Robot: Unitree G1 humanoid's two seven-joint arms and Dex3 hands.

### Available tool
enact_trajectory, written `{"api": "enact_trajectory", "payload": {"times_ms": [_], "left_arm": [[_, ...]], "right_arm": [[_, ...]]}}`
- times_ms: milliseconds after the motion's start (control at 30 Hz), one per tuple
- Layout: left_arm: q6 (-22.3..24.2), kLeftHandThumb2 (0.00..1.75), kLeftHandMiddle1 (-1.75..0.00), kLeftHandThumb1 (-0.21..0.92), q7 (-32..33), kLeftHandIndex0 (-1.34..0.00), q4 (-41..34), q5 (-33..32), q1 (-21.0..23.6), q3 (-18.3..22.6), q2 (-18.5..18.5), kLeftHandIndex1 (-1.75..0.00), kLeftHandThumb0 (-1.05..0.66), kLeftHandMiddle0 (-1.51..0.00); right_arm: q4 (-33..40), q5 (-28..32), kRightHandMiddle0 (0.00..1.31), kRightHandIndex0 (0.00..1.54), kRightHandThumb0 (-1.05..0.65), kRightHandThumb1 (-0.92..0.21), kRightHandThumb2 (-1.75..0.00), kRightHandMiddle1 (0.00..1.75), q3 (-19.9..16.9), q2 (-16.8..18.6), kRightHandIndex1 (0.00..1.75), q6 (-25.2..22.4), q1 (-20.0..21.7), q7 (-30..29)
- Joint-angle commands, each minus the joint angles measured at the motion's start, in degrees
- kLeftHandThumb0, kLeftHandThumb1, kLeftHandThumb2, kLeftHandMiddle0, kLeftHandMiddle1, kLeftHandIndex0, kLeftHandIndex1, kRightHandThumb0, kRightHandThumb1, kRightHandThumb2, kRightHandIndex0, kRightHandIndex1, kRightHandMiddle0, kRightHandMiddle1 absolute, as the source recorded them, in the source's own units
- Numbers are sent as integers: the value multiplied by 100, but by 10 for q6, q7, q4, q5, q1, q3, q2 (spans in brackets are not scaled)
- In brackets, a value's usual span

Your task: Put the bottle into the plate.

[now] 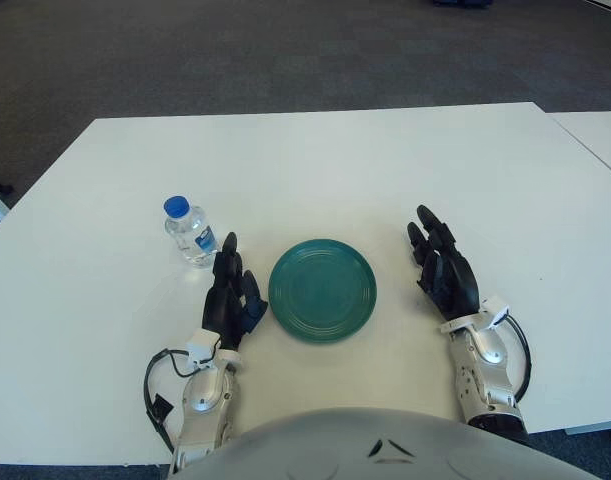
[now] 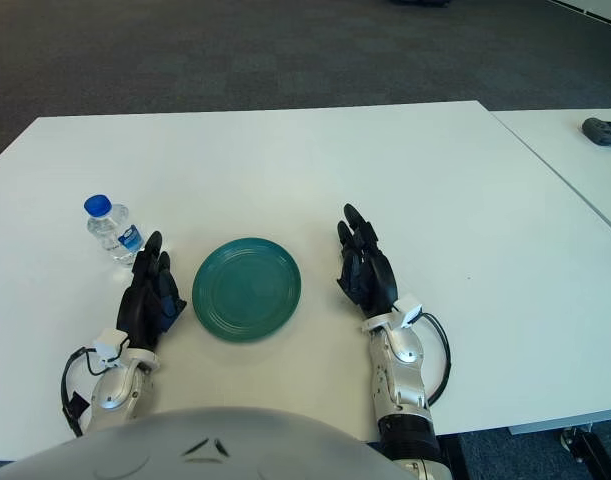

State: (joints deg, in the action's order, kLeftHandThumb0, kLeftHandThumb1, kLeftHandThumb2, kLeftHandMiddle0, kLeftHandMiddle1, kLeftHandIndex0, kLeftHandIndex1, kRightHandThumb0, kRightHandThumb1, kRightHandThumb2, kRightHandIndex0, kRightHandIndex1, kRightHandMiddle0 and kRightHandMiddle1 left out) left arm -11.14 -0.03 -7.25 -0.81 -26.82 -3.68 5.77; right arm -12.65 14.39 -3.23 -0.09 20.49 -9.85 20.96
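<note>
A small clear water bottle (image 1: 190,232) with a blue cap stands upright on the white table, left of a round green plate (image 1: 322,290) that holds nothing. My left hand (image 1: 230,290) shows between bottle and plate, just below and to the right of the bottle, fingers stretched out flat and holding nothing. A narrow gap separates its fingertips from the bottle. My right hand (image 1: 440,262) shows to the right of the plate, fingers extended and holding nothing.
The white table (image 1: 315,170) stretches far behind the plate. A second white table (image 2: 575,160) adjoins on the right, with a dark object (image 2: 605,131) on it. Dark carpet lies beyond the far edge.
</note>
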Motion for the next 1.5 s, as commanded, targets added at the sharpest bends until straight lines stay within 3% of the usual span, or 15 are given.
{"api": "enact_trajectory", "payload": {"times_ms": [0, 433, 667, 867, 1167, 1467], "left_arm": [[12, 91, 0, 92, 6, 0, 5, 7, 3, -1, -4, -22, -92, -17], [-12, 90, 0, 92, 18, 0, 3, 32, 20, -2, -7, -24, -96, -12], [-48, 81, 0, 92, 36, 0, -2, 54, 42, 0, -5, -31, -96, -11], [-35, 72, 0, 92, 50, 0, -37, 81, 62, -9, -3, -31, -95, -10], [-77, 53, -2, 92, 62, 0, -33, 88, 72, -9, -2, -54, -94, -15], [-99, 48, -3, 92, 67, 0, -31, 96, 65, -15, -2, -72, -94, -23]], "right_arm": [[-66, -1, 0, 23, -83, -92, -78, 26, 1, 7, 0, -19, -29, 0], [-61, 0, 0, 26, -83, -92, -72, 28, -1, 16, 1, -32, -30, -18], [-70, -6, 0, 28, -82, -92, -73, 33, 1, 14, 1, -19, -27, -16], [-81, -1, 0, 28, -81, -92, -73, 37, 0, 17, 1, -11, -21, -7], [-101, -10, 0, 29, -80, -92, -70, 41, 3, 22, 1, 11, -15, -9], [-89, -10, 0, 30, -78, -92, -66, 45, 3, 28, 1, -9, -16, -18]]}}
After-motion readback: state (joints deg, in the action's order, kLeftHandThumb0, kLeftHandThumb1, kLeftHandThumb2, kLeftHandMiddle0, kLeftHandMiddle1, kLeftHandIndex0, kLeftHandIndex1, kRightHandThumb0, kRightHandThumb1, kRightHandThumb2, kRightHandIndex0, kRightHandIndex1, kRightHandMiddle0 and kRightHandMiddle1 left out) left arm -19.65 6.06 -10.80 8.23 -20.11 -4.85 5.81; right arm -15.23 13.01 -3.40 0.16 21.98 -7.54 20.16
